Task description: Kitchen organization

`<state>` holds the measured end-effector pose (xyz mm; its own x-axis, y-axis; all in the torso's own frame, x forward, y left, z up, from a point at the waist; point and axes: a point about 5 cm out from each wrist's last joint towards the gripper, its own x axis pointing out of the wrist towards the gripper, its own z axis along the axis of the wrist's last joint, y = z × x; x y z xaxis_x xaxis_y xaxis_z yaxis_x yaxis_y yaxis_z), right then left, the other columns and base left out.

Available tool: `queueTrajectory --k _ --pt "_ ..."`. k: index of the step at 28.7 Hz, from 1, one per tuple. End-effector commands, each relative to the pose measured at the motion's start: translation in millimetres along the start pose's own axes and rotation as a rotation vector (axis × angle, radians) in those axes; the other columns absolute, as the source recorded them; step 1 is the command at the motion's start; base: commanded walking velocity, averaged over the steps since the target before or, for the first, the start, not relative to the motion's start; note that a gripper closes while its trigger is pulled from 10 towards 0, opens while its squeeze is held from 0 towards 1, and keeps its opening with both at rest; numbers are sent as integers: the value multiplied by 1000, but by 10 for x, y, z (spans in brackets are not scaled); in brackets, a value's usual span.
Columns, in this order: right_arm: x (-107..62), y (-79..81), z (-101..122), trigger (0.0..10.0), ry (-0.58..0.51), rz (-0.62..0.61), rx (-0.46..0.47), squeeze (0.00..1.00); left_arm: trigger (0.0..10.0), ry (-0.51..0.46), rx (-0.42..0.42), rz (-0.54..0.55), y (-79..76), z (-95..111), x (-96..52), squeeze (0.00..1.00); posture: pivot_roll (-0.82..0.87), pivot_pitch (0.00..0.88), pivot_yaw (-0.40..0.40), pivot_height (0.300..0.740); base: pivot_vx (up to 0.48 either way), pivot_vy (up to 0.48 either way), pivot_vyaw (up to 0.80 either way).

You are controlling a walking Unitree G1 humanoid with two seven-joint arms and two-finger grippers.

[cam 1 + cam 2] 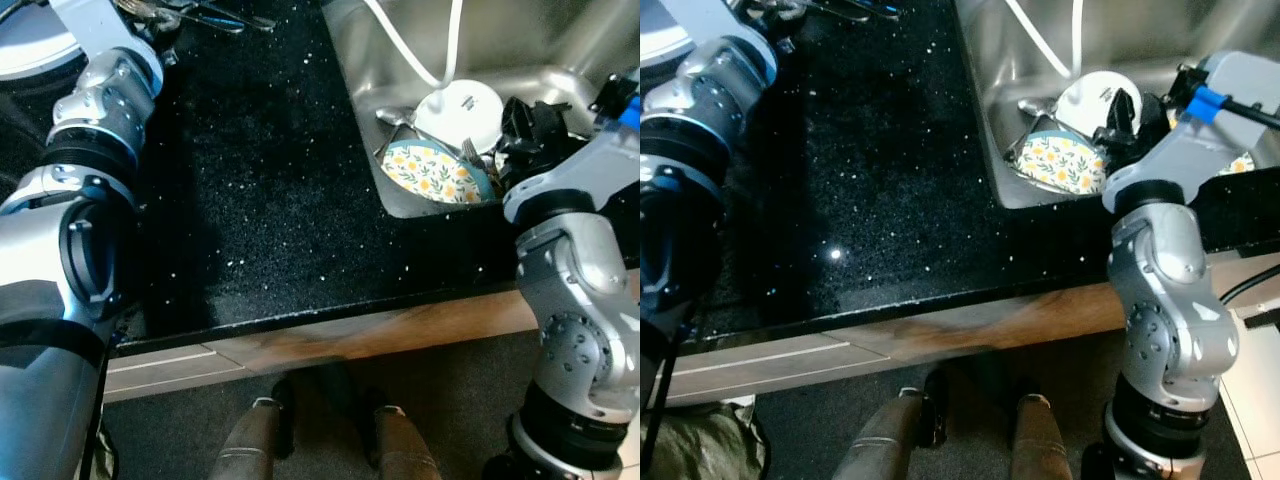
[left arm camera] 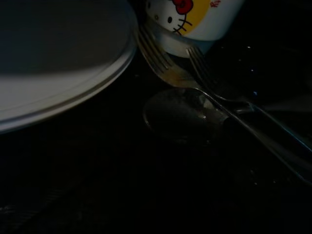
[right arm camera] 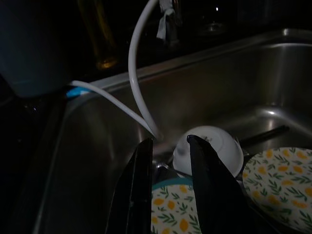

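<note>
In the steel sink (image 1: 520, 45) a white bowl (image 1: 462, 108) lies upside down behind a teal-rimmed floral plate (image 1: 435, 172). A second floral plate (image 3: 280, 180) lies beside them. My right gripper (image 3: 169, 141) hovers open over these dishes, its black fingers (image 3: 209, 185) just above the teal-rimmed plate's edge with nothing between them. My left arm (image 1: 100, 100) reaches to the far left of the counter. Its wrist view looks at a white plate (image 2: 58, 63), a cartoon-cat mug (image 2: 195, 19), two forks (image 2: 165, 68) and a spoon (image 2: 180, 114).
A black speckled countertop (image 1: 270, 200) runs between the sink and the plate, with a wooden front edge (image 1: 400, 330). A white hose (image 1: 400, 40) hangs into the sink. Loose cutlery (image 1: 190, 15) lies at the counter's back. My feet (image 1: 320, 440) stand on dark floor.
</note>
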<state>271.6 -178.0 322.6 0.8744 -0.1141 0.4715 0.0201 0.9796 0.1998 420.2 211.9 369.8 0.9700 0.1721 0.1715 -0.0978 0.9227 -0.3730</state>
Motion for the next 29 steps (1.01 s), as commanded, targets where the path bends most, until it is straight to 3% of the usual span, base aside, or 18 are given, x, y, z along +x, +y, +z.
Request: queueTrajectory --k 1,6,7,8,11,15,16,18,19,21,25,26,28,29 --pt "23 -35 26 10000 -30 -4 -8 0 0 41 3 23 139 -57 -3 0 -21 257 57 740 0 0 0" --pt "89 -75 53 10000 -70 -4 -16 0 0 -28 -18 8 185 173 -7 0 -14 159 44 740 0 0 0" --pt "107 -78 57 10000 -80 -2 -17 0 7490 -53 -14 6 190 239 -10 0 -13 126 38 740 0 0 0" --pt "117 -68 71 10000 -93 3 -16 0 10000 -89 -7 -8 180 326 -16 0 -13 101 32 740 0 0 0" --pt "151 -56 85 10000 -111 12 -16 0 10000 -155 -14 -30 157 455 -30 0 -18 57 20 740 0 0 0" --pt "223 -36 110 10000 -139 27 -13 0 10000 -232 -94 -59 134 579 -54 0 -20 7 5 740 0 0 0" --pt "270 -25 129 10000 -155 38 -13 0 10000 -251 -163 -127 60 597 -67 0 -21 0 -2 740 0 0 0" --pt "286 -20 140 10000 -164 44 -14 0 10000 -243 -208 -181 6 586 -73 0 -21 0 -4 740 0 0 0" --pt "310 -18 154 10000 -177 52 -17 0 10000 -199 -270 -271 -121 492 -80 0 -23 0 -8 740 0 0 0" --pt "321 -22 156 10000 -180 54 -19 0 10000 -169 -279 -300 -190 413 -79 0 -23 0 -8 740 0 0 0" --pt "340 -44 166 10000 -203 54 -26 0 10000 5 -280 -432 -586 -102 -121 0 -30 0 -2 740 0 0 0" --pt "340 -44 166 10000 -203 54 -26 0 10000 5 -280 -432 -586 -102 -121 0 -30 0 -2 740 0 0 0" --pt "341 -50 168 10000 -209 51 -29 0 10000 87 -288 -495 -792 -345 -176 0 -43 0 5 740 0 0 0" --pt "341 -50 168 10000 -209 51 -29 0 10000 87 -288 -495 -792 -345 -176 0 -43 0 5 740 0 0 0"
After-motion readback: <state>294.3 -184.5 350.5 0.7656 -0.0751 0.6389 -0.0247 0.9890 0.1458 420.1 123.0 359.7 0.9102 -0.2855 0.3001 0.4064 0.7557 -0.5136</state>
